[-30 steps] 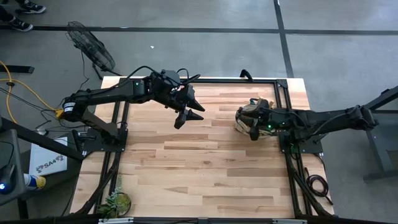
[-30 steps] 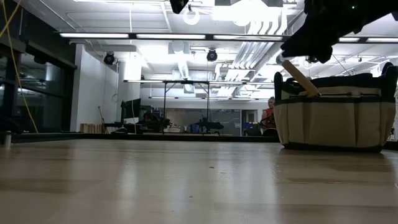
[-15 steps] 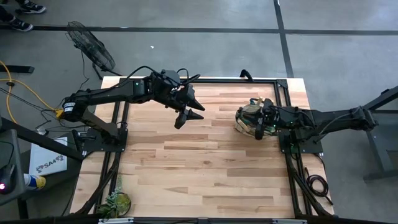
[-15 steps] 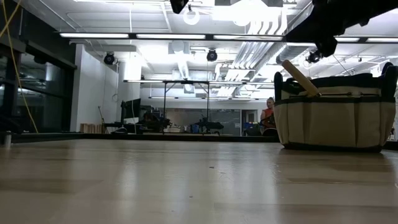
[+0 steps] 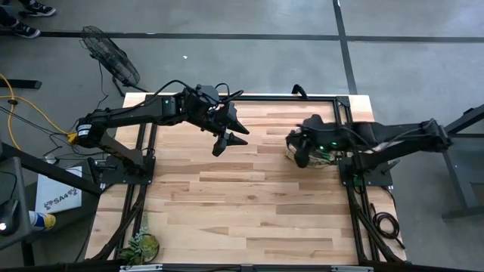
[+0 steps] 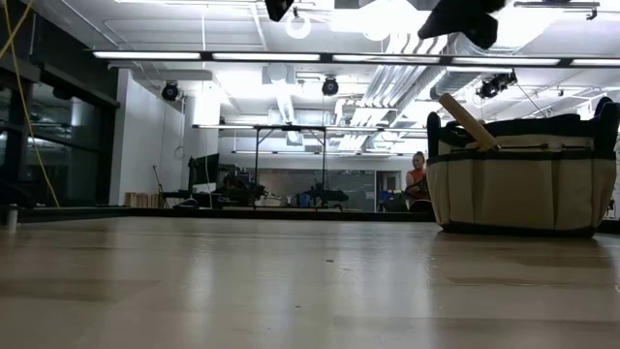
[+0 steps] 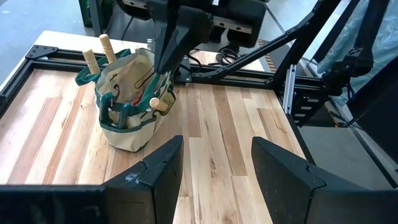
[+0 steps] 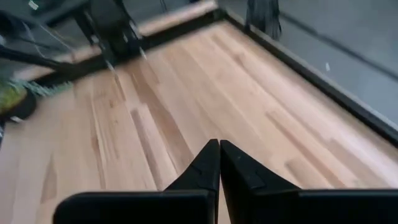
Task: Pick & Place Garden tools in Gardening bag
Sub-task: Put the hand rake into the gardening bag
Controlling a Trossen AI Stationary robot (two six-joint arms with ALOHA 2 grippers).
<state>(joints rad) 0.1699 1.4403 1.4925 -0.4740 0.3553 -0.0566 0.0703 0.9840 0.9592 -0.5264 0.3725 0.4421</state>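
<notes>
While the left hand (image 5: 231, 140) hangs spread, right hand (image 5: 300, 155) hovers pinched empty at bag (image 5: 321, 151) rim.

Wooden surface (image 5: 249, 204) fills frame centre. Left gripper (image 5: 229, 140) hangs above its upper middle, jaws spread. Right gripper (image 5: 300, 155) at centre right, over the left edge of the gardening bag (image 5: 314, 151). Leafy plant clump (image 5: 141, 245) at lower left. Floor fan (image 5: 110, 57) upper left.

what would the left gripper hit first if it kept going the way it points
Probably the gardening bag: the left gripper, jaws open, points across bare table toward it, though the bag sits a little off its line, so it might pass beside.
</notes>
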